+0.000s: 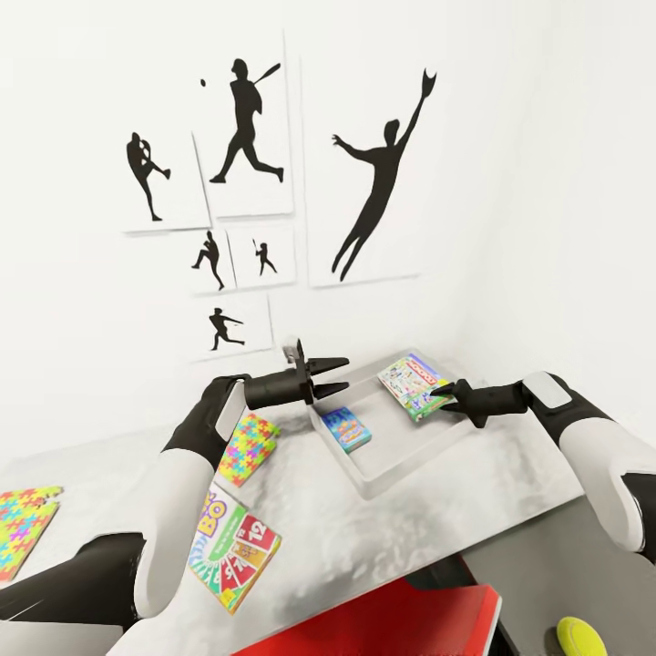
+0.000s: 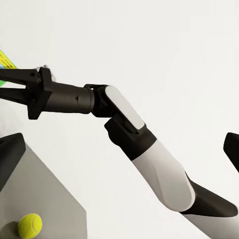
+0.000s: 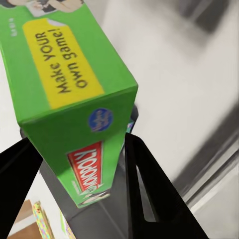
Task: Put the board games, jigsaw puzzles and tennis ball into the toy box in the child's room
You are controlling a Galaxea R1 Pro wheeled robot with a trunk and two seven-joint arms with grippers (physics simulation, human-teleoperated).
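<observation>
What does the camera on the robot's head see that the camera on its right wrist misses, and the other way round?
Head view alone: the sports silhouette pictures on the wall, the left hand with open fingers, the grey toy box holding the blue game, the Skip-Bo box, two jigsaw puzzles and the tennis ball.

Right wrist view alone: close-up print on the box, "Make YOUR own game!".

Both: the right hand gripping the green Monopoly box by its edge, over the toy box.
</observation>
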